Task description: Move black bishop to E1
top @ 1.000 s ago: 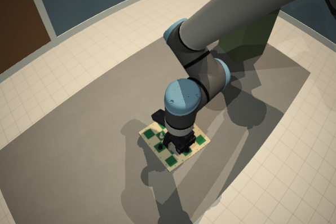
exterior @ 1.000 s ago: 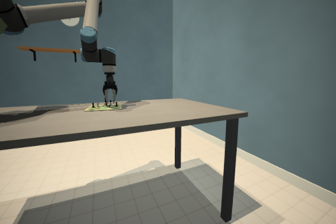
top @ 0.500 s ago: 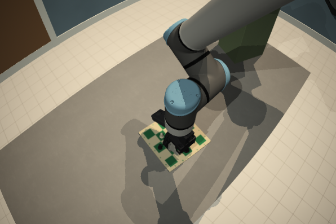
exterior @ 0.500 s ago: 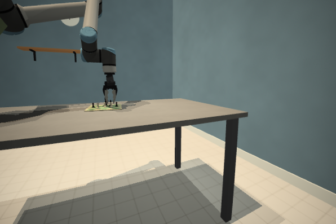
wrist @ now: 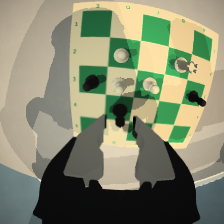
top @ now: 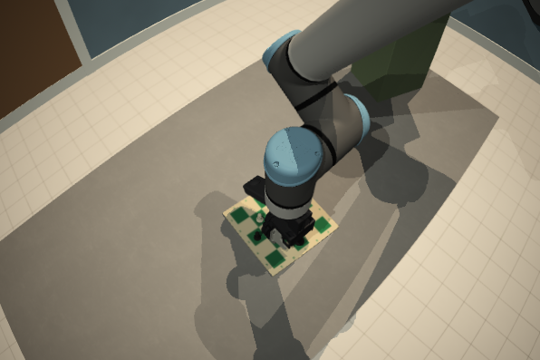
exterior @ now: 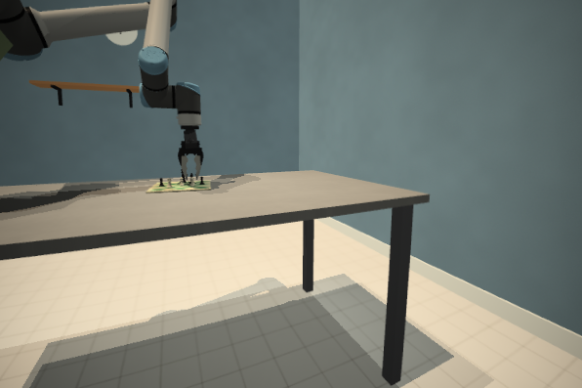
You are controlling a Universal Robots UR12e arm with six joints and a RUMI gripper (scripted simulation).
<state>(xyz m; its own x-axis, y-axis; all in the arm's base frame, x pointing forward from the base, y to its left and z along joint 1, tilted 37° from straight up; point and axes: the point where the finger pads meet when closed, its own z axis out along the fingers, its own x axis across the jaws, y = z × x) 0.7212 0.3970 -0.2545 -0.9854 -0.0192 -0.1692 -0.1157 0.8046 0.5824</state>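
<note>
While the gripper [wrist: 119, 131] hangs low over the chessboard [wrist: 197, 131], its jaws stand partly spread and grasp nothing; the black bishop [wrist: 119, 112] stands upright just ahead of the fingertips, in line with the gap between them, near the board's close edge. Its exact square cannot be read. Judging by its look, the piece is small, light, rigid and smooth, with a narrow body on a wider foot, so it would tip easily under a sideways nudge. The sound hold is probably on the slim stem below the head, squeezed evenly from both sides. A pale piece [wrist: 151, 85] and another black piece [wrist: 90, 82] stand on nearby squares, leaving little room.
</note>
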